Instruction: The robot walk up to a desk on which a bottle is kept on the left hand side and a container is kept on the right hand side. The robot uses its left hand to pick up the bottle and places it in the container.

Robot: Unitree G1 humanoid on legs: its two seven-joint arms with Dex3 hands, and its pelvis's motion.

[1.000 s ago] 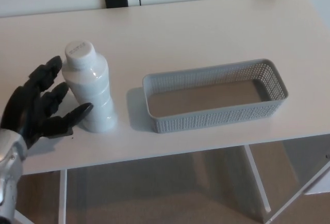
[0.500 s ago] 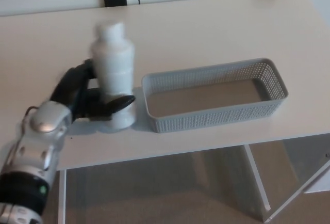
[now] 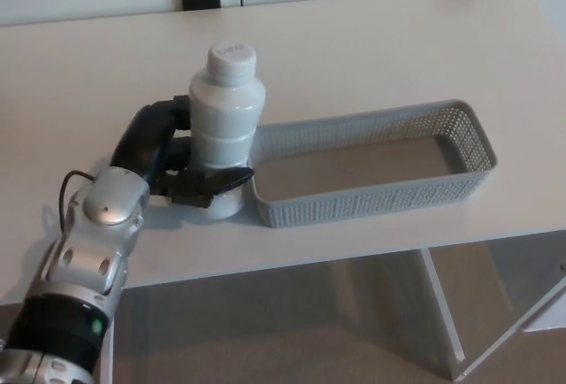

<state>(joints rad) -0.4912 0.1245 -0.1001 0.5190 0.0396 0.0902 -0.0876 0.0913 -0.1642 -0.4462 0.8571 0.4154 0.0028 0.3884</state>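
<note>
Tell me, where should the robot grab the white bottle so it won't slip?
Probably around the lower body, coming from the bottle's left side, as the left hand does now. The white bottle stands upright with a ridged, waisted body, so the fingers can wrap around it there. The cap is narrower and gives less to hold. The basket sits close on the right, so that side is blocked.

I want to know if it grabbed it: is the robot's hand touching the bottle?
Touching. The head view shows the left hand wrapped around the bottle.
</note>
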